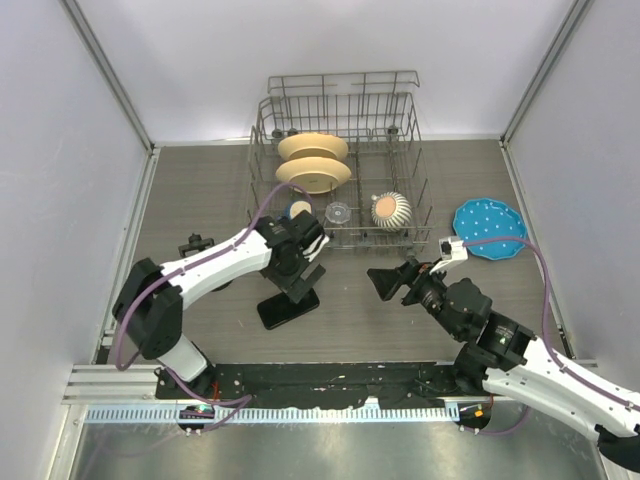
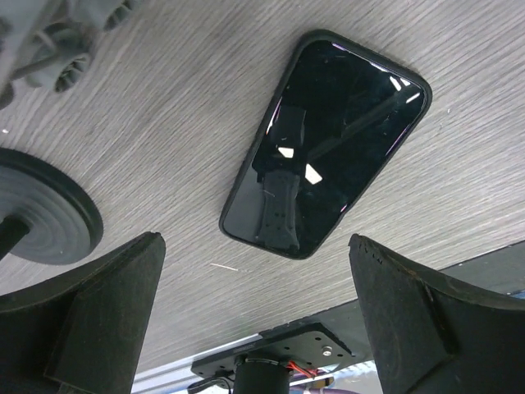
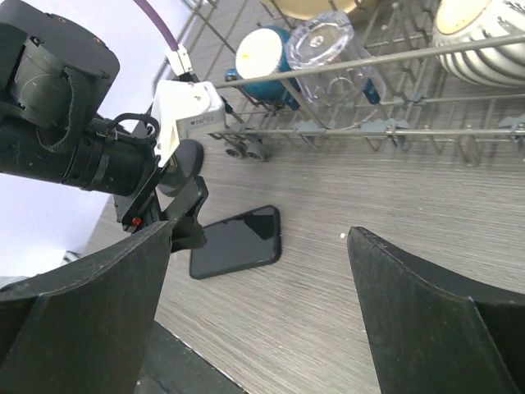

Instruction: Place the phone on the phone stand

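In the dish rack [image 1: 415,120] at the back: two cream plates [image 1: 313,160] on edge, ribbed bowl [image 1: 391,209], clear glass [image 1: 340,212], blue cup [image 1: 299,209]. Out in front of the rack's left end, flat on the bench [image 1: 200,180] near the front edge — the phone [image 2: 328,139], screen up. Left fingers [image 2: 107,304] spread wide just above it, gripping nothing. Phone stand [image 2: 49,213] out past the rack's left end. Right fingers [image 3: 410,304] apart too, before the rack's right end — open bench between them and the phone.
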Available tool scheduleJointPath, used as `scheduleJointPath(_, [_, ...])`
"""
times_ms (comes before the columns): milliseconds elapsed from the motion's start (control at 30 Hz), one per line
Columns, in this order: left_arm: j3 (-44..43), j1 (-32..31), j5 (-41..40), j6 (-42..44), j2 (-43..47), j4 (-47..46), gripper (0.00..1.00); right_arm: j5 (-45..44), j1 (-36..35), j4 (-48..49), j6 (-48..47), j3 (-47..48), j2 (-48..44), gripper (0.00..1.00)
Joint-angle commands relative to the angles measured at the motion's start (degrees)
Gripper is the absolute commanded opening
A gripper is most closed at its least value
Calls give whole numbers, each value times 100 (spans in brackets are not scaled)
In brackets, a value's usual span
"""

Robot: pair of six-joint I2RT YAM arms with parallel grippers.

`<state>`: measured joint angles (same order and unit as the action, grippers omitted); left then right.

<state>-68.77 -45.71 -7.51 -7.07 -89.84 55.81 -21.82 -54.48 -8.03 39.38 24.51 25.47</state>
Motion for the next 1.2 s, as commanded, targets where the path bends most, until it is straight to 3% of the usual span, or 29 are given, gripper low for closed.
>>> scheduleJointPath(0, [-207,-78,-84,391,-182,-43,100,-323,7,-251,-220,115,71,94])
scheduleJointPath(367, [92,-122,355,681,-613,-422,100,-191,7,-23,-281,159,361,94])
scheduleJointPath(867, [294,-131,232,953,-1527,-817,100,-76,7,-23,-202,150,239,94])
scheduleJointPath(1133, [444,-596,733,953,-1343,-835,100,-190,7,-391,-220,185,-147,94])
scheduleJointPath(1167, [470,-597,1107,953,-1282,-844,100,-225,7,-409,-220,194,-174,94])
